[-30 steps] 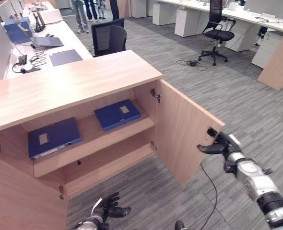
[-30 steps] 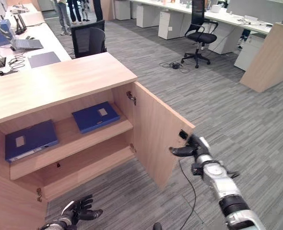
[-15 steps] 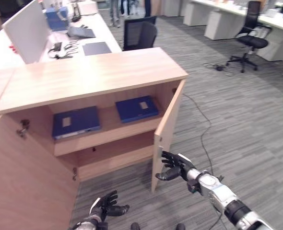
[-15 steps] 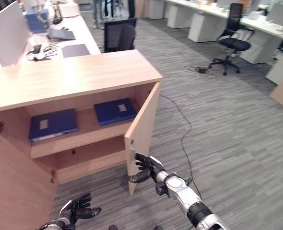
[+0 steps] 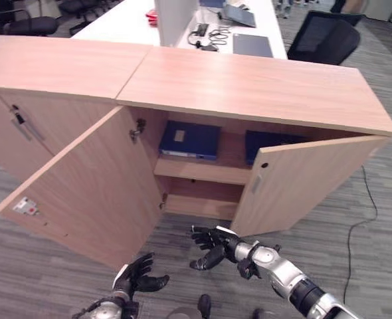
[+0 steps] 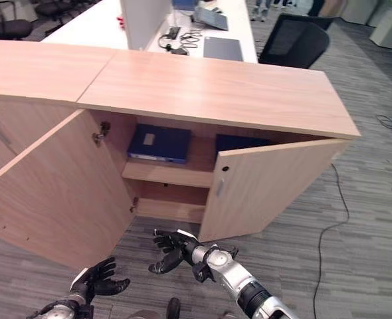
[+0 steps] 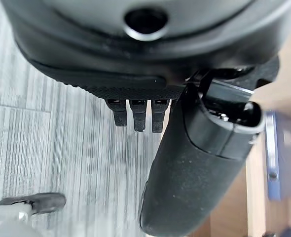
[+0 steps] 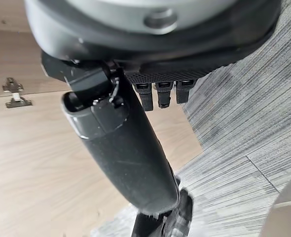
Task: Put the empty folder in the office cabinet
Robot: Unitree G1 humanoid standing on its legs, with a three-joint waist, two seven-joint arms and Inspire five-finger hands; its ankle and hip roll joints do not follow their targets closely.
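Two blue folders lie on the upper shelf of the wooden office cabinet (image 5: 249,83). One folder (image 5: 189,139) shows fully; the other (image 5: 269,143) is half hidden behind the right door (image 5: 302,183), which stands partly closed. The left door (image 5: 83,186) hangs wide open. My right hand (image 5: 212,242) hovers low over the carpet in front of the shelves, open with fingers spread, holding nothing and apart from the right door. My left hand (image 5: 136,276) is lower still, below the left door, open and empty. A blue folder (image 7: 281,155) also shows past the left hand's thumb.
Behind the cabinet runs a white desk (image 5: 129,16) with a laptop (image 5: 239,13), cables and a dark pad. A black office chair (image 5: 325,40) stands at the back right. A closed neighbouring cabinet (image 5: 16,126) adjoins on the left. Grey carpet lies in front.
The camera has swung round to face the cabinet front. The right door has swung from wide open to partly closed. My right hand left its edge and now hangs low before the shelves.
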